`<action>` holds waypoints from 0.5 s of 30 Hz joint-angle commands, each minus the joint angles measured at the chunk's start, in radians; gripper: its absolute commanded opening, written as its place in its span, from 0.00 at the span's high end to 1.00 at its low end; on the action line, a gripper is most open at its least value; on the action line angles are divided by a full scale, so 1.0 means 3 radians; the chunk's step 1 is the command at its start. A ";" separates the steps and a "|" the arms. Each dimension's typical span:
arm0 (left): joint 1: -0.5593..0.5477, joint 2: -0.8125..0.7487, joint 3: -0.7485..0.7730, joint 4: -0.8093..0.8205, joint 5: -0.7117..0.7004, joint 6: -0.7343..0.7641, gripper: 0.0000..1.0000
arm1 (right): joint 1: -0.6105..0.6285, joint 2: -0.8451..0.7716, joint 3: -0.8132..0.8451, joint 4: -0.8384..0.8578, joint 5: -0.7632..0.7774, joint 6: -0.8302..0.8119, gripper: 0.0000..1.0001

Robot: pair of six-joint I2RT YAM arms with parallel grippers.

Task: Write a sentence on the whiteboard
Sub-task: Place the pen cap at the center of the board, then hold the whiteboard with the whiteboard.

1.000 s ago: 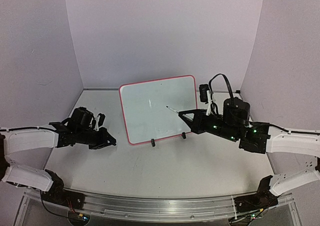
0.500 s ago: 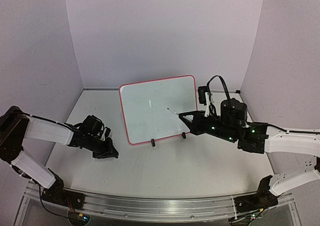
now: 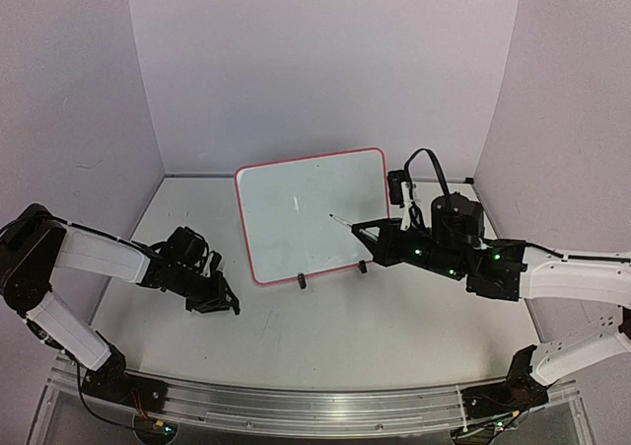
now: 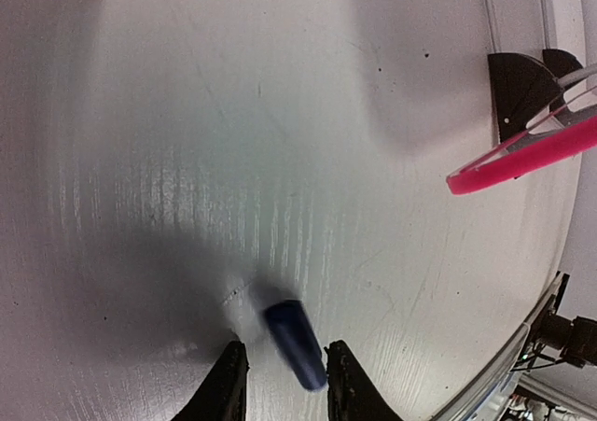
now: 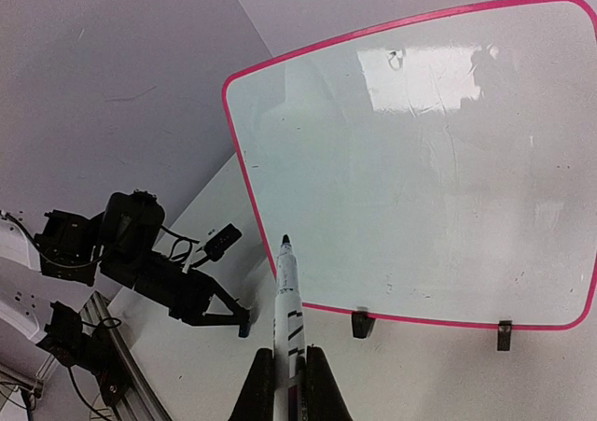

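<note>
Cap (image 4: 295, 343) inside ajar left end effector (image 4: 284, 349); right end effector (image 5: 287, 354) pinches marker (image 5: 286, 286).

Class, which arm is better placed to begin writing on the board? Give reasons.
Right: the right gripper holds the pen, tip aimed at the board. The left gripper is down at the table by the blue cap.

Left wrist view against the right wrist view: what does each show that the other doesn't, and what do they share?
Only the left wrist: the left gripper close up, fingers parted, a blurred blue cap at their tips. Only the right wrist: the right gripper clamping a marker, tip aimed at the whole whiteboard, no writing legible. Both: the whiteboard's red border and a black clip foot.
</note>
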 commanded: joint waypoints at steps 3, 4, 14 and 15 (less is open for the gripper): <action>-0.0013 -0.0042 0.0120 -0.0024 -0.0065 0.0014 0.64 | 0.0022 0.0012 0.0161 -0.0013 0.0071 -0.0056 1.00; -0.0014 -0.0077 0.0123 -0.0063 -0.0093 0.0018 0.61 | 0.0022 0.0013 0.0166 -0.0017 0.0071 -0.0056 1.00; 0.0021 -0.0761 0.0687 -0.1166 -0.0548 0.0600 0.21 | 0.0041 0.0091 0.0340 -0.0175 0.0087 -0.0149 1.00; 0.0026 -0.0770 0.0780 -0.1253 -0.0549 0.0679 0.18 | 0.0041 0.0100 0.0351 -0.0180 0.0083 -0.0157 1.00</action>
